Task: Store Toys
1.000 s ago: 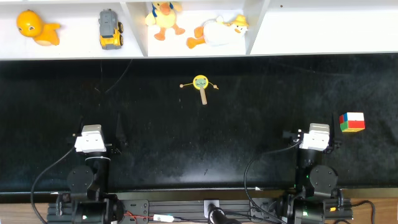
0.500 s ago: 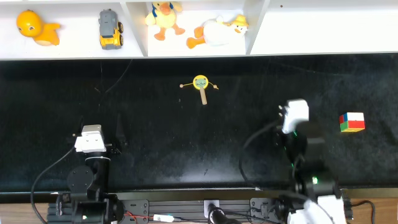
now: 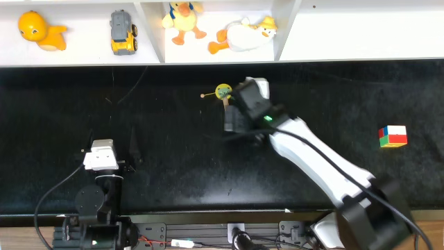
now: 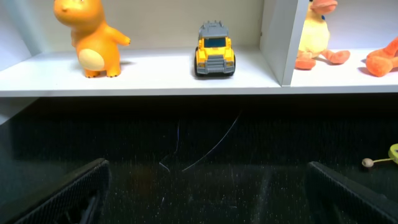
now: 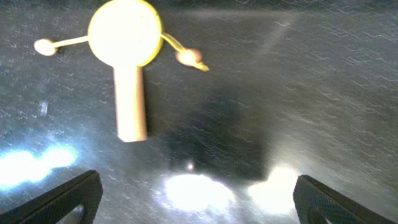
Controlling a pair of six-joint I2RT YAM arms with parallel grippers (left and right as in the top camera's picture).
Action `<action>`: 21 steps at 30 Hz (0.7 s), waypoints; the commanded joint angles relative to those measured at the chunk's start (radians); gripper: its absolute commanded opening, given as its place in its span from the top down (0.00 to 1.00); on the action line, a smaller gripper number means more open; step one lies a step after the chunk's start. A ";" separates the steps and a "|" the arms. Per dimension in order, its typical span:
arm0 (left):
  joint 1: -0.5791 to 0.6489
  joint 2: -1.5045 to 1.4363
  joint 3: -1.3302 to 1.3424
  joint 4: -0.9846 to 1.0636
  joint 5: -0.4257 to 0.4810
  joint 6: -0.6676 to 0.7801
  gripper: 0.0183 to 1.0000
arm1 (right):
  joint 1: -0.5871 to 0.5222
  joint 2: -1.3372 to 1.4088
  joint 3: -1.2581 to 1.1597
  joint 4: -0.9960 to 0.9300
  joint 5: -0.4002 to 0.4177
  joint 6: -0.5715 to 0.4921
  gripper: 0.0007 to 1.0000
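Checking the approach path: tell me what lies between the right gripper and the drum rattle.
Only bare black mat. The right wrist view shows nothing else between the right gripper and the drum rattle.

Wooden rattle drum (image 5: 126, 59), shiny black mat (image 3: 166, 153)

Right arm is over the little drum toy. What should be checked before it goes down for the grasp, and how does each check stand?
1. Right gripper open: ok, fingers wide apart.
2. Drum toy lying flat on the mat: ok.
3. Handle centred in the gap: not ok, it sits nearer one finger.
4. Bead strings off the handle: ok.
5. Left gripper out of the way: ok, open, near its own base.
6. Shelf room for the toy: ok, bare bay beside the plush ducks.
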 commanded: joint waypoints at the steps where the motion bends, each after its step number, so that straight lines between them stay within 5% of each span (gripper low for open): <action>1: -0.002 -0.010 -0.002 -0.002 0.009 -0.007 0.00 | 0.027 0.133 0.138 -0.033 -0.030 -0.032 0.00; 13: -0.002 -0.010 -0.002 -0.002 0.009 -0.007 0.00 | 0.034 0.329 0.269 -0.053 -0.079 -0.063 0.02; 17: -0.002 -0.010 -0.002 -0.002 0.009 -0.007 0.00 | 0.034 0.346 0.273 -0.053 -0.086 -0.063 0.17; 21: -0.002 -0.010 -0.002 -0.002 0.009 -0.007 0.00 | 0.034 0.346 0.273 -0.055 -0.086 -0.063 0.69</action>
